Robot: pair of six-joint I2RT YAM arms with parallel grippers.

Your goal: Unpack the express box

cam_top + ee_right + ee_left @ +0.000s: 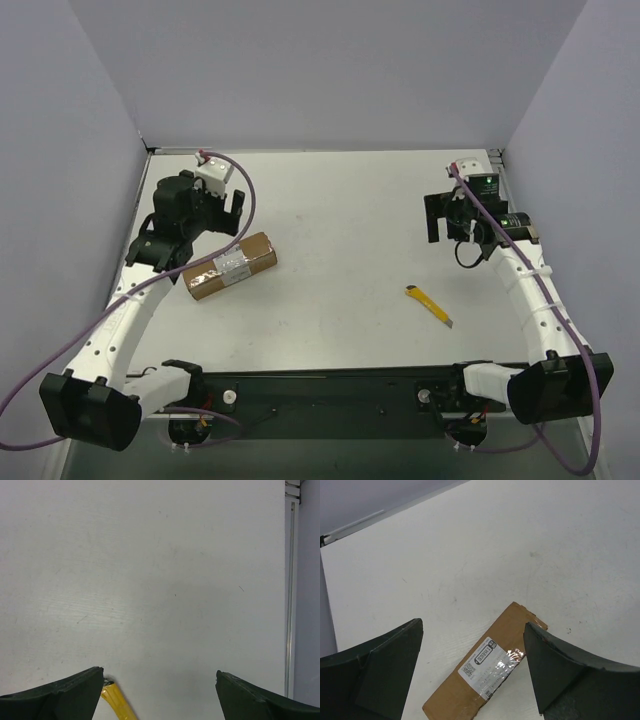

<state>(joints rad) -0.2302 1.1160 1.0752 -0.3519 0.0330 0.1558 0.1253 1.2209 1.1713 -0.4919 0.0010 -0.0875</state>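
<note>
left claw wide open, express box flat on table, lower centre of wrist view, framed between its fingers, right claw open

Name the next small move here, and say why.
Probably lower the left gripper onto the express box to steady it. Its jaws stand open with the box lying just below between them, and the tape across the box looks unbroken.

Table: white, matte, faintly scuffed, evenly lit. Far wall: plain pale lilac-grey panel. Left wall, right wall: matching panels. Metal strip: along the table's right edge.
</note>
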